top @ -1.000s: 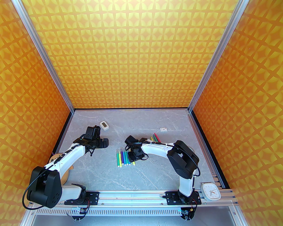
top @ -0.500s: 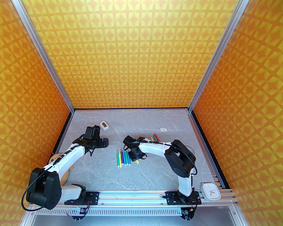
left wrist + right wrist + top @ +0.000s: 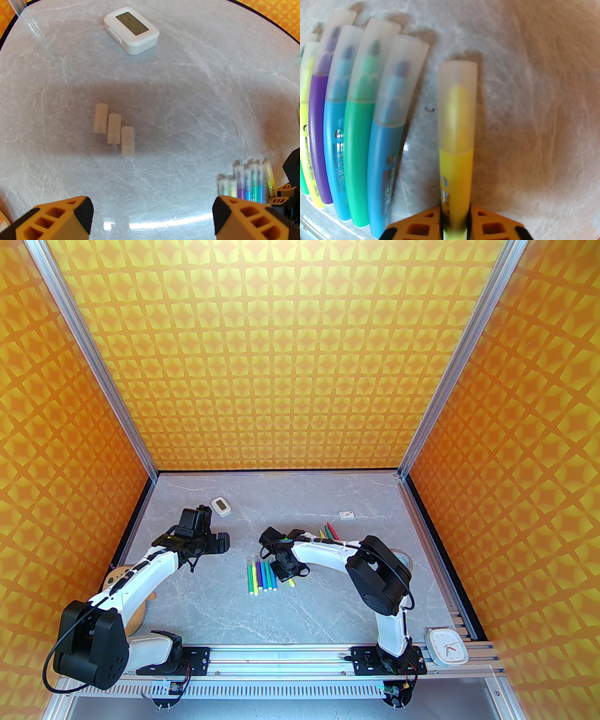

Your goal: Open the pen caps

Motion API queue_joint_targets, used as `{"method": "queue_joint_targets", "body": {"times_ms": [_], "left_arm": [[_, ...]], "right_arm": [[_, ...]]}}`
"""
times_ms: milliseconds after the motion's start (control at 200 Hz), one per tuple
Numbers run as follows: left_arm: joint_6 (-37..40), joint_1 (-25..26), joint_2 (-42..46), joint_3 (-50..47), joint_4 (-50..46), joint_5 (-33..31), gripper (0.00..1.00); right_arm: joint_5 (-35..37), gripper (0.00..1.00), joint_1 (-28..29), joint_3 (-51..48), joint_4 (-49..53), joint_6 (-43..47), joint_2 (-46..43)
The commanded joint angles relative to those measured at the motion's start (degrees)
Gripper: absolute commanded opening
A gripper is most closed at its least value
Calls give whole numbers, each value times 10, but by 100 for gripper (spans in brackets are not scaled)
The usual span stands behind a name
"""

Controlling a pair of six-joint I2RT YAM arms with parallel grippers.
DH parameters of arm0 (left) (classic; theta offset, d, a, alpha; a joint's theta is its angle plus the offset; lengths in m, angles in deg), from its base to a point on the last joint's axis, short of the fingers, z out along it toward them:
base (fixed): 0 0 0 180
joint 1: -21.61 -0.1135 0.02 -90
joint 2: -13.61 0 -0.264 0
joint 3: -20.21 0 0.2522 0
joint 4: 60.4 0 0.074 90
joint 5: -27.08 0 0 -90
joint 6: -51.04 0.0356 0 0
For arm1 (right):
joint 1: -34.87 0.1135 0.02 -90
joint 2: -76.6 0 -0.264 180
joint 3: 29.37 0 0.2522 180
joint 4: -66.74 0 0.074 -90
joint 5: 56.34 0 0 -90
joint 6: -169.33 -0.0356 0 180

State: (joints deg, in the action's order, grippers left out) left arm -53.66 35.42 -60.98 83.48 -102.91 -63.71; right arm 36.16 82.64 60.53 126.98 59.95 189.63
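Note:
My right gripper (image 3: 455, 226) is shut on the barrel of a yellow pen (image 3: 456, 178), which lies on the table with its translucent pen cap (image 3: 457, 103) still on and pointing away. To its left lies a row of several capped pens (image 3: 358, 140) (image 3: 261, 576) in blue, teal, purple and yellow-green. The yellow pen's near end (image 3: 291, 583) pokes out under the right gripper (image 3: 287, 572). My left gripper (image 3: 152, 211) (image 3: 220, 543) hovers open and empty over three loose pen caps (image 3: 114, 128) lying side by side.
A small white display device (image 3: 131, 29) (image 3: 220, 506) sits beyond the loose caps. Several uncapped pens (image 3: 329, 533) lie behind the right arm. A small white card (image 3: 347, 514), a tape roll (image 3: 406, 561), a white clock (image 3: 446, 646) and a wooden object (image 3: 119, 577) lie around the edges.
The right gripper has closed on the yellow pen, and the right arm has shifted slightly left. The left arm has barely moved.

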Motion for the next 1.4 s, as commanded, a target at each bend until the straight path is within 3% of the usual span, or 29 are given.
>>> {"method": "queue_joint_targets", "body": {"times_ms": [0, 395, 825, 1395], "left_arm": [[-1, -6, 10, -4, -7, 17, 88], [-32, -5, -17, -7, 51, 111, 88], [-109, 18, -58, -3, 172, 270, 83], [-161, 64, -119, 9, 301, 405, 74]], "right_arm": [[14, 16, -18, -22, -22, 10, 44], [-10, 9, -53, -43, -48, 30, -31], [-122, 6, -88, -113, -146, 62, -148], [-213, 2, -94, -119, -202, 79, -204]]}}
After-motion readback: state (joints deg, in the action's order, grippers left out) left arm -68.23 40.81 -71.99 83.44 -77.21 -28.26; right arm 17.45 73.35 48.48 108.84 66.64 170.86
